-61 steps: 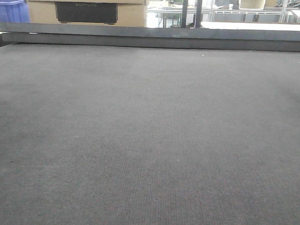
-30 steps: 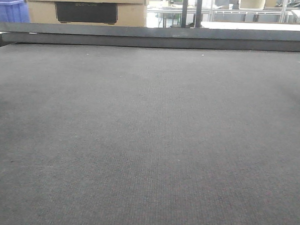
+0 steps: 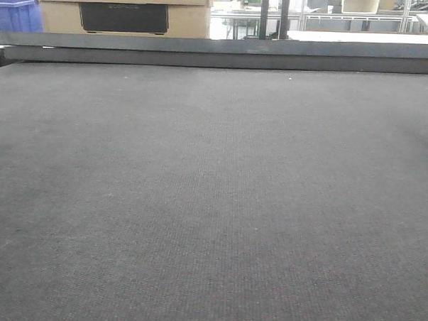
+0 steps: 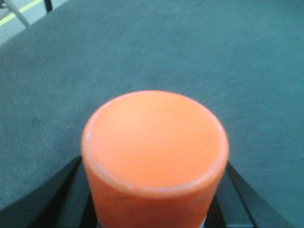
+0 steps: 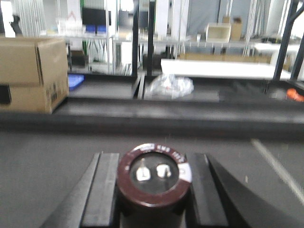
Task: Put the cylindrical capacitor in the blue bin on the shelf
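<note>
Two loads: right fingers [image 5: 102, 190] clamp the capacitor [image 5: 154, 178], left fingers [image 4: 47, 204] an orange cylinder [image 4: 154, 152]. Carried to the far blue bin [image 3: 14, 13] at eleven o'clock, the capacitor may slip.

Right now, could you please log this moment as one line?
left gripper shut on orange cylinder | right gripper shut on cylindrical capacitor

white print rings the top rim of the short dark maroon cylindrical capacitor [image 5: 153, 178], too blurred to read; faint lettering on the black panel [image 3: 123, 16] of the tan cardboard box [image 3: 57, 15] is illegible too.
</note>
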{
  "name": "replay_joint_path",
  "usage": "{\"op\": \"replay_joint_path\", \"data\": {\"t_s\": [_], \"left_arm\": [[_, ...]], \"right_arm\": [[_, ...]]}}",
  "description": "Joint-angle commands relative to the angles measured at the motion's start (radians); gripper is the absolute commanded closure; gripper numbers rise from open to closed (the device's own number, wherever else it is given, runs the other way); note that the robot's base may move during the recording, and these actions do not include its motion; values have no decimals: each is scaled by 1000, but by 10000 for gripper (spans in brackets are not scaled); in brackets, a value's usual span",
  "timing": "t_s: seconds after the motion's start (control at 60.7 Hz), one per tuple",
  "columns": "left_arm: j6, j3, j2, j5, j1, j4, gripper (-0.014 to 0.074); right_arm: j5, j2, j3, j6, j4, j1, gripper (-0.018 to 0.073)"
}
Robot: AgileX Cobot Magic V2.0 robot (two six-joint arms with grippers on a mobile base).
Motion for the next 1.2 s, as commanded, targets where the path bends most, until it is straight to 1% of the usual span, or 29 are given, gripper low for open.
{"op": "replay_joint_path", "data": {"t_s": [0.0,0.066,0.181,0.329,0.511,0.643,0.741,0.873,1.038,1.186], "left_arm": [[0,-9,-133,117,-23,42,706],[0,-11,-219,178,-50,79,707],[0,-11,-364,273,-123,133,707],[0,-11,-531,436,-232,138,707],[0,-11,-668,648,-312,134,707],[0,-11,-762,802,-321,94,707],[0,-11,-833,899,-321,94,707],[0,-11,-926,991,-321,94,707],[0,-11,-1020,1029,-321,94,707],[0,-11,-1086,1029,-321,94,707]], "right_arm": [[88,-11,-3,-1,-8,-2,631],[159,-9,-3,-1,-8,-2,631],[262,-9,-3,-1,-10,5,631],[352,-9,-3,-1,-49,35,631],[442,-21,-3,-1,-51,68,631],[501,-79,-3,-1,-46,87,631],[563,-153,-3,-1,-44,99,631],[610,-270,-3,-1,-42,117,631],[627,-403,-3,-1,-30,121,631],[710,-516,-3,-1,-30,121,631]]}}
